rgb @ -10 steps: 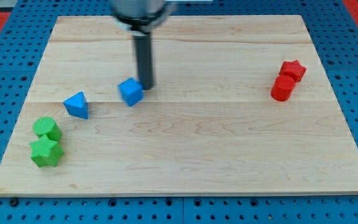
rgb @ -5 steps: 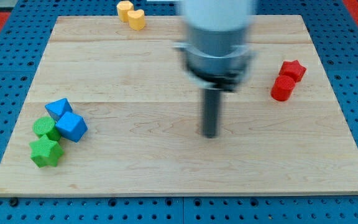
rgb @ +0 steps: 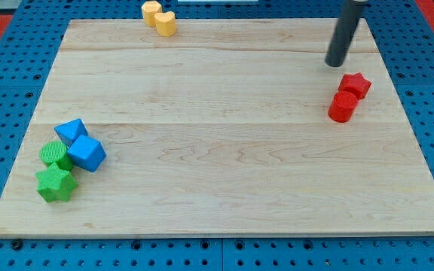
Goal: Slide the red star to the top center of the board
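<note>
My tip (rgb: 336,65) rested on the wooden board (rgb: 224,173) near its top right corner, at the lower end of a straight dark rod that carried no claw at all, so nothing was clasped or held. It stood clear of every block, with a strip of bare wood between it and the nearest one.

That nearest block was the red star (rgb: 356,84), just below my tip and a little toward the view's right. The star sat by the board's right edge, well off from the top centre. Against its lower left side was a red cylinder (rgb: 343,107); the two looked to be touching, the cylinder a step toward the view's bottom.

Farther out, at the board's top edge left of centre, I saw two yellow blocks pressed together: a yellow block (rgb: 151,11) of unclear shape, and a yellow heart-like block (rgb: 165,24) just below and right of it.

Well apart, near the board's left edge toward the bottom, four blocks huddled in a cluster. A blue triangular block (rgb: 70,131) sat at the top, a blue cube (rgb: 87,153) just beneath it to the right, a green cylinder (rgb: 55,154) beside the cube on the left, and a green star (rgb: 55,184) lowest of all.
</note>
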Action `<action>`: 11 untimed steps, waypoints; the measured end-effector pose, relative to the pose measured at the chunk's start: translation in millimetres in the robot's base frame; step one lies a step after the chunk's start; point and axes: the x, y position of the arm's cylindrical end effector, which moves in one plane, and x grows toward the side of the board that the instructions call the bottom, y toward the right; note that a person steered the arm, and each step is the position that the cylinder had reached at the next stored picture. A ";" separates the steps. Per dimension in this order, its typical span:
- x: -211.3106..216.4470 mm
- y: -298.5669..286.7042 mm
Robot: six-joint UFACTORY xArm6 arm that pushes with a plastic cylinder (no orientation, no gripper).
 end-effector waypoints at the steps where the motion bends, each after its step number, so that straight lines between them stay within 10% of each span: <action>1: 17.6 88.9; 6: 132.5 -29.1; 11: -56.0 -106.8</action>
